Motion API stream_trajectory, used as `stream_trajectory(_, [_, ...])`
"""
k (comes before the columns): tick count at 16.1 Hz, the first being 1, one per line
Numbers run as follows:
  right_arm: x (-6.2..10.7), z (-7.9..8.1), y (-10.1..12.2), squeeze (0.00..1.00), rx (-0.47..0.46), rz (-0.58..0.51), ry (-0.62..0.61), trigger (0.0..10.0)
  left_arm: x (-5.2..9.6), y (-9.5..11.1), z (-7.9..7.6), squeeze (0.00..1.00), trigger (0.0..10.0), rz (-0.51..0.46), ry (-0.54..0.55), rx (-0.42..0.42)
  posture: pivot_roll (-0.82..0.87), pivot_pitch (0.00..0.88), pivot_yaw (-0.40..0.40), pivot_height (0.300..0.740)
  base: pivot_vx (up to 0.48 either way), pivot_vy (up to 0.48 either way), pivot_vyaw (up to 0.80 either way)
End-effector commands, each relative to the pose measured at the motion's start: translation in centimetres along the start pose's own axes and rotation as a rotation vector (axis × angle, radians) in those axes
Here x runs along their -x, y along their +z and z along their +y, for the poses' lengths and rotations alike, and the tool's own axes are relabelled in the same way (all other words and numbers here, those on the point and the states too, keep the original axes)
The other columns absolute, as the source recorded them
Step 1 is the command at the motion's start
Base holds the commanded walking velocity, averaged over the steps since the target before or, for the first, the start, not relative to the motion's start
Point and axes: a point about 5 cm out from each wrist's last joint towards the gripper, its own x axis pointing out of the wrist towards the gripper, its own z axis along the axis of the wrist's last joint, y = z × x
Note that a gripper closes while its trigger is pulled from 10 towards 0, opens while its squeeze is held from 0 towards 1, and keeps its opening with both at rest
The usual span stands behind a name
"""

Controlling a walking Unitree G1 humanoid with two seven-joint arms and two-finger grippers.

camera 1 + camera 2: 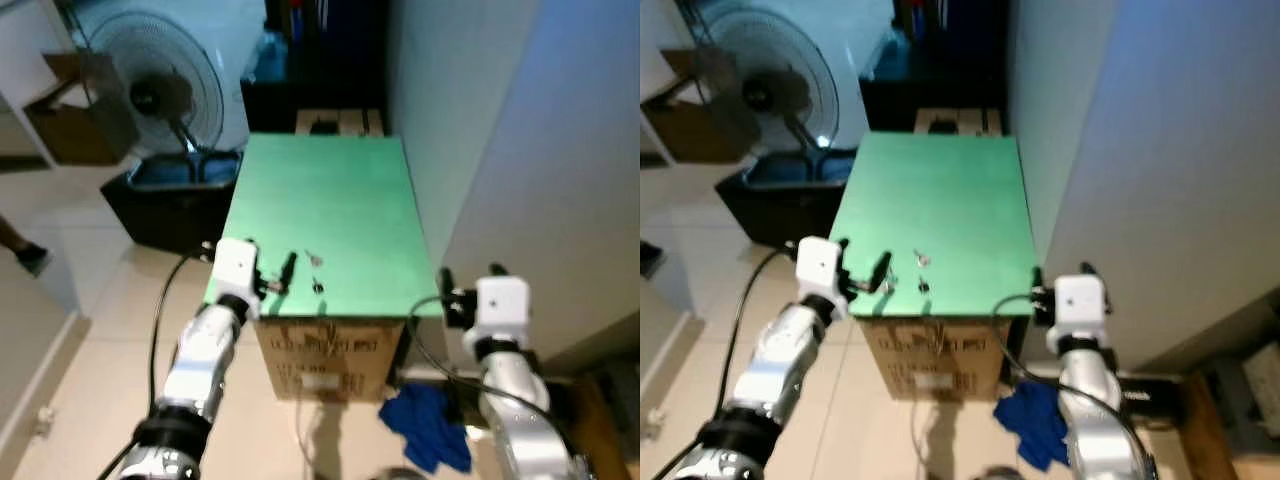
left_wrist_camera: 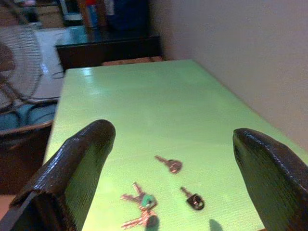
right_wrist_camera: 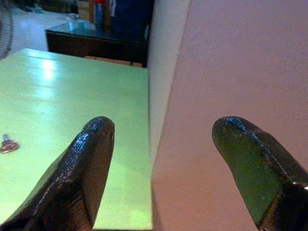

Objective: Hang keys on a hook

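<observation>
1. Our left gripper (image 1: 272, 278) hovers at the near left edge of the flat green tabletop (image 1: 330, 190), black fingers spread wide.
2. Just beyond it, a small bunch of metal keys (image 2: 144, 209) and two single keys lie loose on the green surface.
3. Our right gripper (image 3: 161, 159) hangs at the table's near right corner beside the pale wall (image 1: 520, 150), fingers spread apart, holding nothing.

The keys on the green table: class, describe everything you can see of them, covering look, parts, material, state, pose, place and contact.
The keys lie flat and loose near the front edge of the green table: a small bunch with a green tag, a single key and another single key with a dark head. They look metallic. They rest only on the tabletop, apart from one another. The left gripper is open, and nothing holds the keys.
</observation>
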Motion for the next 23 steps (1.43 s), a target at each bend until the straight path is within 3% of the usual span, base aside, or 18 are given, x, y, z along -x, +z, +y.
stream_trajectory(1, [0.4, 0.4, -0.1, 0.0, 0.005, 0.01, 0.009, 10.0, 0.0, 0.0, 0.3, 0.0, 10.0, 0.012, 0.016, -0.001, -0.22, 0.0, 0.085, 0.74, 0.0, 0.0, 0.0])
stream_trajectory(3, [0.6, 0.7, -0.3, 0.0, 0.001, 0.02, 0.016, 10.0, -0.2, 0.1, 0.2, 0.0, 10.0, 0.016, 0.006, 0.0, -0.23, 0.0, 0.09, 0.74, 0.0, 0.0, 0.0])
stream_trajectory(14, [1.1, 1.4, -1.1, 0.0, 0.0, 0.06, 0.044, 10.0, 0.1, -0.2, -0.5, 0.0, 10.0, 0.024, -0.013, 0.009, -0.22, 0.0, 0.096, 0.74, 0.475, 0.0, 0.0])
stream_trajectory(18, [1.2, 1.8, -1.1, 0.0, -0.004, 0.066, 0.057, 10.0, 0.1, -0.1, -0.7, 0.0, 10.0, 0.025, -0.021, -0.048, -0.22, 0.0, 0.104, 0.74, 0.436, 0.0, 0.0])
stream_trajectory(20, [0.8, 2.5, -0.5, 0.0, -0.019, 0.061, 0.071, 10.0, 0.2, -0.2, -0.6, 0.0, 10.0, 0.036, -0.024, -0.032, -0.22, 0.0, 0.11, 0.74, 0.0, 0.0, 0.0])
stream_trajectory(23, [-1.2, 5.7, 2.5, 0.0, -0.018, -0.029, 0.216, 10.0, 0.7, -0.1, -0.2, 0.0, 10.0, 0.041, -0.041, -0.065, -0.19, 0.0, 0.138, 0.74, 0.0, 0.0, 0.0])
